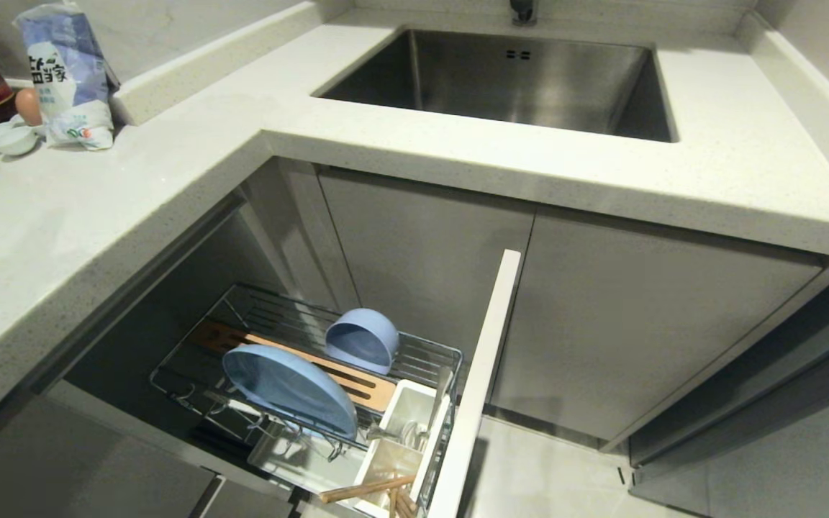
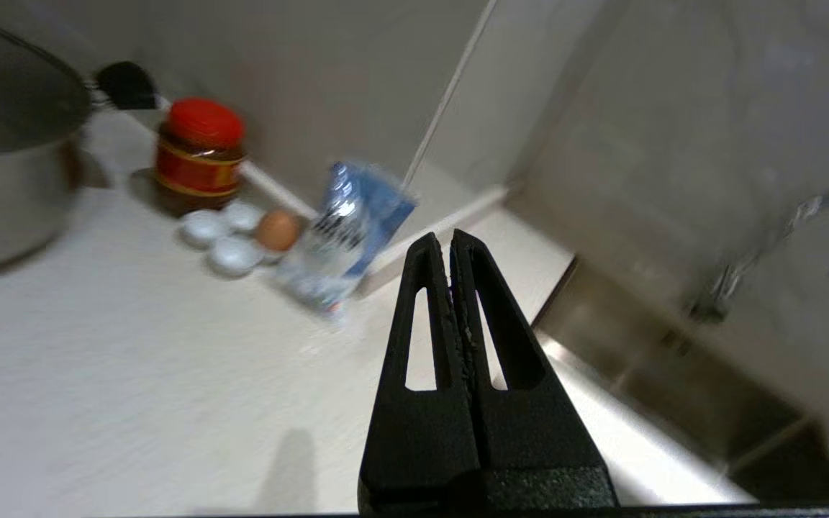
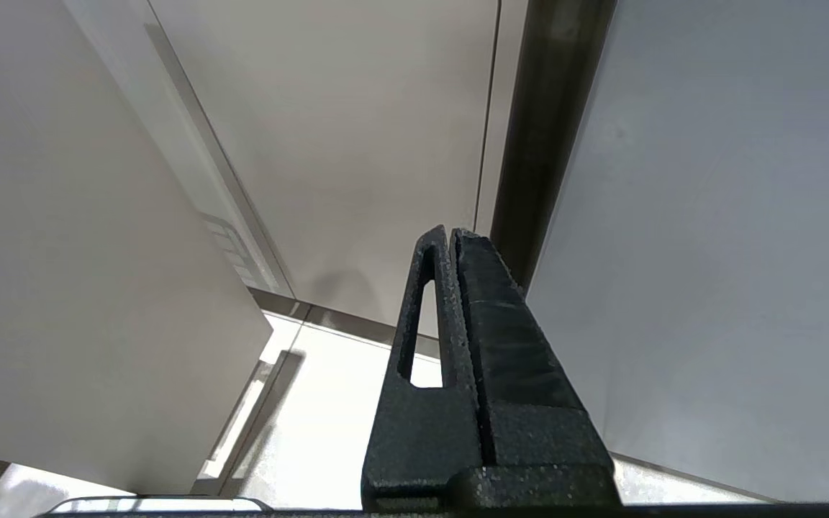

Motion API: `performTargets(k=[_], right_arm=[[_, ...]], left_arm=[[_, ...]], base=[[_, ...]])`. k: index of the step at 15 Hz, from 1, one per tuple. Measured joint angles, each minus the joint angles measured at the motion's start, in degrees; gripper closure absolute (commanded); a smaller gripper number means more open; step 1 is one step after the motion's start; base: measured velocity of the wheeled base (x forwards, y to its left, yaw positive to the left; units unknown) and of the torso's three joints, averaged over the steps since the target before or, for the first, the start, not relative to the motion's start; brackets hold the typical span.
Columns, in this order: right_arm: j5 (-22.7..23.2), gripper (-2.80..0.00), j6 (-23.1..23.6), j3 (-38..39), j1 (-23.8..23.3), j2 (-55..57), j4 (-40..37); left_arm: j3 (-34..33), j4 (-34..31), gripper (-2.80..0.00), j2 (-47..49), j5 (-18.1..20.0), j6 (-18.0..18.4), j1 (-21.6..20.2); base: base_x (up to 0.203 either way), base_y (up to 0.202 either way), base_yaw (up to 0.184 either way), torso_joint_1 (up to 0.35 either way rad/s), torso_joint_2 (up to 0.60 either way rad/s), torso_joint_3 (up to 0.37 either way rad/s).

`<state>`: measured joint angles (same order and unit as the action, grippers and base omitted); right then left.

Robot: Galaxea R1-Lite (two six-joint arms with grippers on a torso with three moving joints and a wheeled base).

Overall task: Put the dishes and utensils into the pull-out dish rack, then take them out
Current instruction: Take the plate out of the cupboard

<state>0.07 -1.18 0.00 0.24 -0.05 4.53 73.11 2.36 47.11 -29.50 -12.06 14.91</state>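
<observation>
The left gripper (image 2: 450, 241) hovered above the countertop (image 2: 98, 403), its fingers pressed together and holding nothing. Ahead of its tips lay a blue bag (image 2: 342, 237), an egg (image 2: 277, 229) and a red-lidded jar (image 2: 199, 155). The rack (image 1: 425, 352) stood pulled out below the counter, out of that gripper's sight, holding the plate (image 1: 288, 387), bowl (image 1: 361, 338), spoon (image 1: 440, 392) and chopsticks (image 1: 365, 490). The right gripper (image 3: 452, 237), also closed and empty, pointed at cabinet fronts (image 3: 357, 137).
</observation>
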Motion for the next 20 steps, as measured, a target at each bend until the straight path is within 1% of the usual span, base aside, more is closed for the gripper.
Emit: performTargets(k=[1,3,5,7,8,9,10,12,13,15,17,19,20], right_arm=[[0.0,0.0,0.02,0.0,0.0,0.0,-0.01],[0.0,0.0,0.0,0.0,0.0,0.0,0.0],[0.0,0.0,0.02,0.0,0.0,0.0,-0.01],[-0.02,0.0,0.02,0.0,0.0,0.0,0.0],[0.0,0.0,0.01,0.0,0.0,0.0,0.0],[0.0,0.0,0.0,0.0,0.0,0.0,0.0],[0.0,0.0,0.0,0.0,0.0,0.0,0.0],[0.0,0.0,0.0,0.0,0.0,0.0,0.0],[0.0,0.0,0.0,0.0,0.0,0.0,0.0],[0.0,0.0,0.0,0.0,-0.02,0.0,0.0],[0.0,0.0,0.02,0.0,0.0,0.0,0.0],[0.0,0.0,0.01,0.0,0.0,0.0,0.0],[0.0,0.0,0.0,0.0,0.0,0.0,0.0]], left_arm=[[-1.45,-4.07,0.0,-3.55,3.4,1.23,-2.58],[-6.18,-11.93,0.0,-11.51,12.04,4.62,-6.68],[-13.63,-19.12,0.0,-19.72,22.21,8.54,-11.56],[-21.35,-21.99,0.0,-25.52,30.58,11.03,-15.43],[-25.25,-21.46,0.0,-27.57,33.23,11.77,-16.73],[-28.89,-19.76,0.0,-28.96,33.93,12.13,-17.45],[-32.57,-16.73,0.0,-30.06,33.8,12.58,-17.96],[-38.23,-7.55,0.0,-32.23,33.16,14.44,-16.8],[-40.41,-5.53,0.0,-33.61,33.01,15.76,-15.98],[-46.29,-6.8,0.0,-37.76,33.22,17.22,-15.21],[-53.4,-6.24,0.0,-42.28,35.03,17.61,-14.94],[-60.15,-2.71,0.0,-44.84,35.51,17.03,-14.86],[-64.05,0.58,0.0,-45.65,35.56,17.41,-14.84]], base=[[0.0,0.0,0.0,0.0,0.0,0.0],[0.0,0.0,0.0,0.0,0.0,0.0],[0.0,0.0,0.0,0.0,0.0,0.0],[0.0,0.0,0.0,0.0,0.0,0.0],[0.0,0.0,0.0,0.0,0.0,0.0],[0.0,0.0,0.0,0.0,0.0,0.0],[0.0,0.0,0.0,0.0,0.0,0.0],[0.0,0.0,0.0,0.0,0.0,0.0],[0.0,0.0,0.0,0.0,0.0,0.0],[0.0,0.0,0.0,0.0,0.0,0.0],[0.0,0.0,0.0,0.0,0.0,0.0],[0.0,0.0,0.0,0.0,0.0,0.0],[0.0,0.0,0.0,0.0,0.0,0.0]])
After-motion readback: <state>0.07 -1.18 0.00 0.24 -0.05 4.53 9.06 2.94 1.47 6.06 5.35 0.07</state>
